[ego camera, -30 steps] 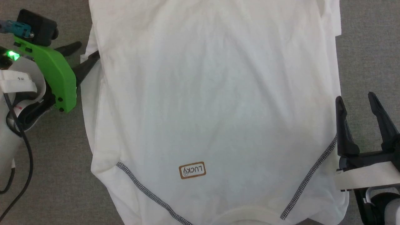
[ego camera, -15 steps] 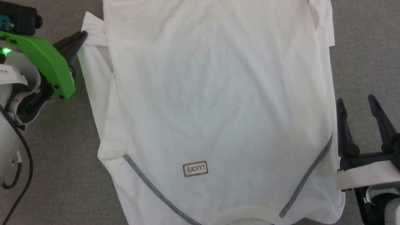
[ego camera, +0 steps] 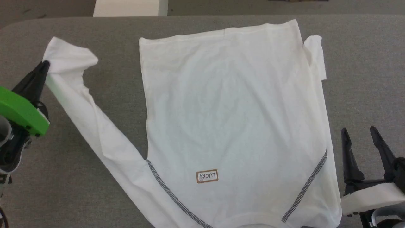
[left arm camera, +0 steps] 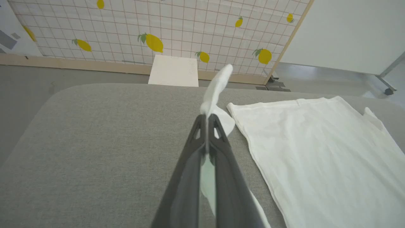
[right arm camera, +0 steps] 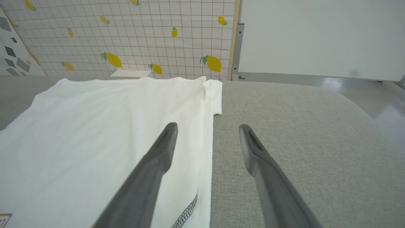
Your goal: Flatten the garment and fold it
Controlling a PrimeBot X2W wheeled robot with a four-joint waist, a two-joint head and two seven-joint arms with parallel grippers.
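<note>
Pinching a sleeve tip [ego camera: 68, 57] of the garment [ego camera: 234, 110] in the left gripper [ego camera: 44, 65] near the bench [ego camera: 364, 63] left edge, sleeve slanting back toward the body spread mid-bench; holding the right gripper [ego camera: 358, 129] wide, empty, beside its right side.

Grey fabric-covered table [ego camera: 364, 63], rounded at the far corners. A white box [left arm camera: 173, 71] is seen just beyond the far edge, set against a gridded screen [left arm camera: 190, 22] that is printed with yellow lemons and framed in pale wood. A plain white panel [right arm camera: 316, 34] is shown beside the screen, and grey floor [left arm camera: 22, 76] is seen below.
</note>
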